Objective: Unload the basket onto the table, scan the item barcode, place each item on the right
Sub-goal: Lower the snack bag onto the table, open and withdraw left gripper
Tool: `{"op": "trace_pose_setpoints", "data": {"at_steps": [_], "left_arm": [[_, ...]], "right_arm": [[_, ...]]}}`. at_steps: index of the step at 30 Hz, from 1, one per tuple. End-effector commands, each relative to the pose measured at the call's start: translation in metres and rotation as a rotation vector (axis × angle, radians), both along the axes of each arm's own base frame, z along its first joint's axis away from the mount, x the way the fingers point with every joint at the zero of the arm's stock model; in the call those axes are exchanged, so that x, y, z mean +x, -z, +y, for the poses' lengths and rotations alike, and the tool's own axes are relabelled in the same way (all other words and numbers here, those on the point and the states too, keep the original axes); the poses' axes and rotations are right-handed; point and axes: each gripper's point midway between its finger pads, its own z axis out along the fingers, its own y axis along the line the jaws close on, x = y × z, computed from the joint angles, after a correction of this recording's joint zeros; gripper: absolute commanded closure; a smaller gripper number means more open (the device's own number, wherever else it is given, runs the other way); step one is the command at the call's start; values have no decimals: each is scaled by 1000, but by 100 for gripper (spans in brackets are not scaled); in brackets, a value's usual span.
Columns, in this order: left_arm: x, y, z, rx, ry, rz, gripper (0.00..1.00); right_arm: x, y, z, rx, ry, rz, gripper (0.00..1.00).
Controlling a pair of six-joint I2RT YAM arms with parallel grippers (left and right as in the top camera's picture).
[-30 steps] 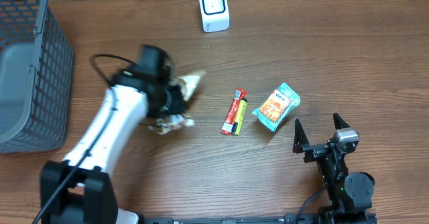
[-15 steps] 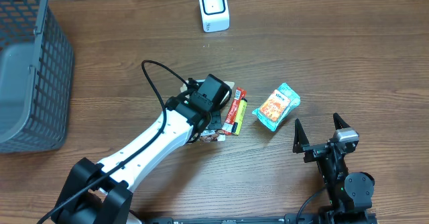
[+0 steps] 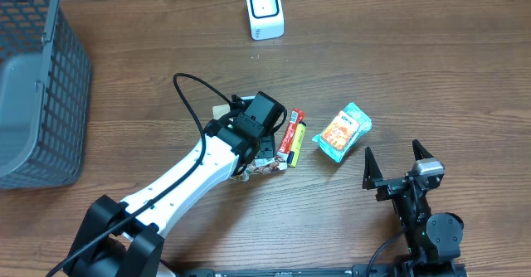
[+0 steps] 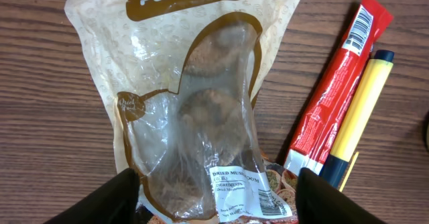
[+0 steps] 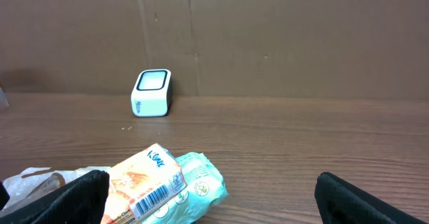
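**Mushroom bag flat beside the sachet**

The mushroom bag [image 4: 188, 103] lay label-up on the table [image 3: 415, 70], just left of the red sachet [image 4: 342, 83]. The left gripper [image 4: 221, 194] straddled its lower end, half-open and holding nothing, probably for a fresh hold. The sachet and the yellow pen [image 4: 358, 110] against it crowded one finger. The scanner [image 3: 265, 11] stood well beyond the sachet. The right gripper [image 3: 398, 162] gaped, empty.

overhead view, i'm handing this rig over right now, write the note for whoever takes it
Left gripper: open, fingers flanking the mushroom bag, lying on the table beside the red sachet and yellow pen.
Right gripper: open, empty, apart from the tissue pack.
Scanner: far edge, nothing before it.
Done: nothing shows as scanned.
Left: pick an item, show its barcode to the scanner.
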Motion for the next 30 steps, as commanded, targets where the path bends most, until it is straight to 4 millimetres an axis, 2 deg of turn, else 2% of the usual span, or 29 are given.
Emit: {"op": "trace_pose_setpoints", "data": {"at_steps": [1, 7, 10, 12, 17, 19, 21, 24, 30], "left_arm": [[-2, 0, 0, -10, 21, 9, 40], [-16, 12, -8, -12, 50, 72, 48], [-24, 30, -3, 32, 51, 134, 64], [-28, 46, 0, 63, 48, 179, 69], [-41, 82, 1, 95, 52, 295, 63], [-41, 86, 2, 93, 47, 315, 60], [-37, 83, 5, 92, 35, 320, 59], [-28, 67, 13, 108, 20, 314, 59], [1, 14, 34, 172, 23, 234, 59]], "right_arm": [[1, 4, -2, -4, 12, 3, 0], [1, 4, -2, -4, 12, 3, 0], [1, 3, -2, -4, 12, 2, 0], [1, 3, -2, -4, 12, 2, 0], [1, 4, -2, -4, 12, 3, 0], [1, 4, -2, -4, 12, 3, 0], [1, 4, -2, -4, 12, 3, 0], [1, 3, -2, -4, 12, 2, 0], [1, 4, -2, -4, 12, 3, 0]]}}
